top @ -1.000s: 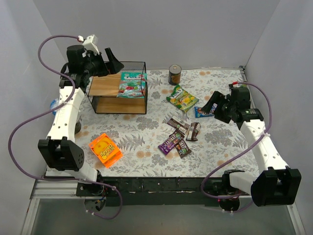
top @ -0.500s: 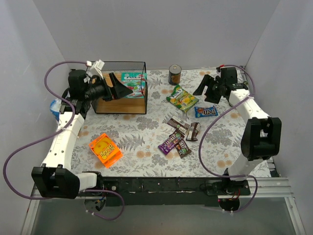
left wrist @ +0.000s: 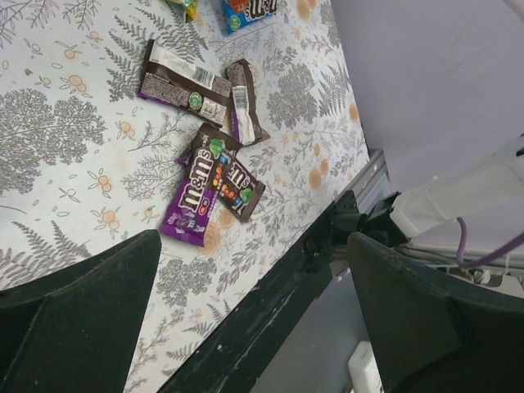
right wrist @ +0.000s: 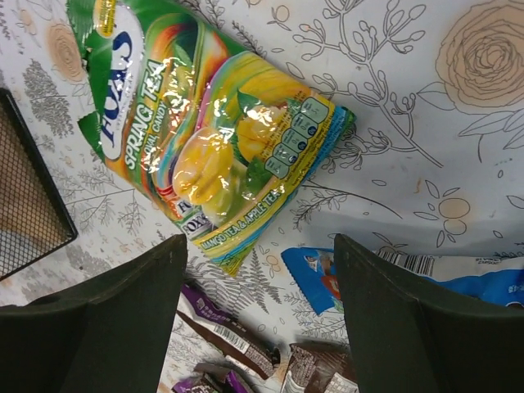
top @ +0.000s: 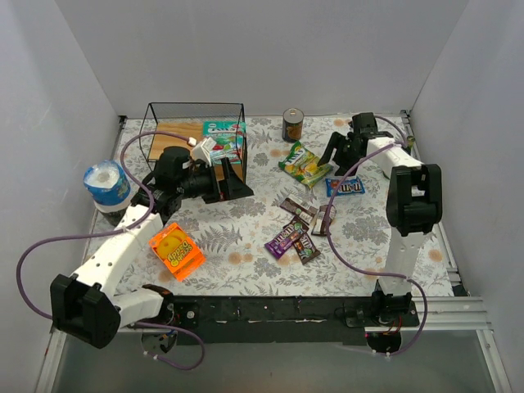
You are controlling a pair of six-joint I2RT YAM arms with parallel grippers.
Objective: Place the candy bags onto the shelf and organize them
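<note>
The shelf point(top: 168, 141) stands at the back left with the teal bag point(top: 223, 141) on its top board. The yellow-green bag point(top: 304, 164) lies flat on the table and fills the right wrist view point(right wrist: 213, 139). The blue packet point(top: 345, 187) lies to its right. Brown packets point(top: 299, 210) and purple packets point(top: 282, 240) lie mid-table, and also show in the left wrist view point(left wrist: 196, 196). My left gripper point(top: 232, 185) is open and empty in front of the shelf, above the table point(left wrist: 254, 270). My right gripper point(top: 334, 150) is open and empty just right of the yellow-green bag point(right wrist: 262, 286).
An orange flat package point(top: 176, 250) lies front left. A dark can point(top: 293, 124) stands at the back. A blue-and-white round object point(top: 106, 182) sits at the left edge. A black mesh panel point(right wrist: 24, 196) shows in the right wrist view. The table's black front edge point(left wrist: 270, 286) is near.
My left arm has swung away from the shelf, down and right over the table. My right arm has moved to the back, beside the yellow-green bag. The teal bag stays on the shelf.
</note>
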